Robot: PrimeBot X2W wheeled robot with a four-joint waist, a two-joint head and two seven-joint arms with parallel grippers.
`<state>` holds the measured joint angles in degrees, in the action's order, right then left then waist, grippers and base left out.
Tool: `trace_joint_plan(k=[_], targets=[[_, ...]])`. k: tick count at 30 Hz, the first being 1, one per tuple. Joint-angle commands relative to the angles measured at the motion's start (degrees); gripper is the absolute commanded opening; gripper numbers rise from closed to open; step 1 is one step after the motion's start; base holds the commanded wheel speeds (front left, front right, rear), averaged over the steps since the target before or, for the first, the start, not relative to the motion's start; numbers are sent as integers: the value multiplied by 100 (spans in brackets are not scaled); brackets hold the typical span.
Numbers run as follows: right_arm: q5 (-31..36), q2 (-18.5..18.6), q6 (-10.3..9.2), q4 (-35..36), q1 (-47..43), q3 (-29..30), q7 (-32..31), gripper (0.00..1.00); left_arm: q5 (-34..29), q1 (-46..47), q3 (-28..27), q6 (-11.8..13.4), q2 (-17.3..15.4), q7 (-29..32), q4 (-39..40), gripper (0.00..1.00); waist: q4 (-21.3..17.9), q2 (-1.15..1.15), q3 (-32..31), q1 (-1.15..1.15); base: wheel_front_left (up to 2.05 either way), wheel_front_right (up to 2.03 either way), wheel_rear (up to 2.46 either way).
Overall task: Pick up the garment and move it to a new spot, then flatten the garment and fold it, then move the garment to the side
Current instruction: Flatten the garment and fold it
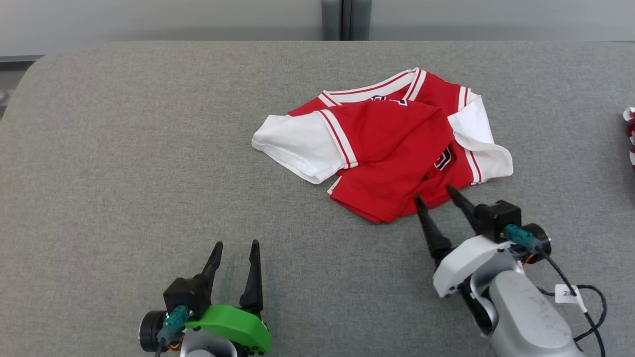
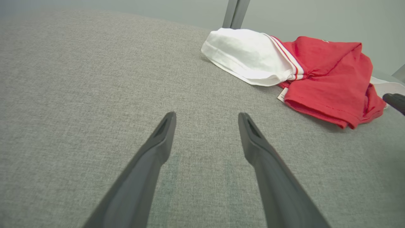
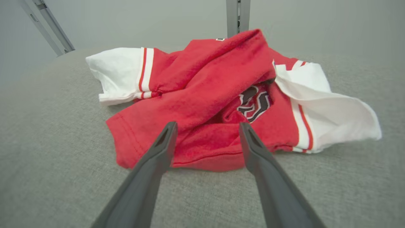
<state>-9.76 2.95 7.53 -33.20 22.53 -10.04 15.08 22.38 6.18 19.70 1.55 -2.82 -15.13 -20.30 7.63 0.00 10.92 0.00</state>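
Our crumpled red-and-white jersey [image 1: 392, 144] lies mid-way across the grey table [image 1: 124, 148]. Our right gripper [image 1: 434, 192], fingers apart and empty, points at its near hem. Our left gripper [image 1: 237, 243] sits spread, well apart. Pinching one bunched layer could tangle it worse.

The grey fabric tabletop [image 1: 124, 173] is lying bare ahead of my left gripper [image 1: 237, 244], whose fingers are standing apart, so the whole left side and the near edge are offering free passage. The crumpled red-and-white jersey [image 1: 392, 144] is sitting as the one obstacle right of the middle, its red hem bunching up just in front of my right gripper [image 1: 434, 192], whose spread fingers are pointing at it. A second red-and-white cloth [image 1: 630, 134] is poking in at the far right edge, with open tabletop lying between it and the jersey.
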Motion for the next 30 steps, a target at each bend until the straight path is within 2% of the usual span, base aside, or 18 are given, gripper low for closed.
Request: trace_joint_plan(k=[1,8,12,13,14,20,24,30], targets=[[-235,28,-9,-92,-68,-177,10,100,46,120,21,10,-19,0,23,100,65,0,56,0,0,0,0],[-978,15,-9,-402,237,-831,10,100,68,120,39,27,-20,0,-10,100,286,0,131,0,0,0,0],[-1161,15,-9,-570,364,-1018,11,99,85,65,39,38,-19,0,-13,100,397,0,150,0,0,0,0],[-1132,15,-9,-564,407,-1029,10,35,83,55,45,40,-19,0,-15,100,425,0,155,0,0,0,0],[-1102,14,-9,-559,426,-1050,10,0,84,46,43,49,-19,0,-14,100,442,0,158,0,0,0,0],[-1045,8,-9,-694,642,-1161,11,0,103,41,80,60,-19,0,-40,100,553,0,163,0,0,0,0],[-1146,8,-9,-491,898,-1423,11,0,125,96,158,34,-19,0,-48,100,677,0,153,0,0,0,0],[-1449,14,-9,-275,1599,-2097,11,0,226,177,399,34,-18,0,-19,100,1164,0,124,0,0,0,0]])
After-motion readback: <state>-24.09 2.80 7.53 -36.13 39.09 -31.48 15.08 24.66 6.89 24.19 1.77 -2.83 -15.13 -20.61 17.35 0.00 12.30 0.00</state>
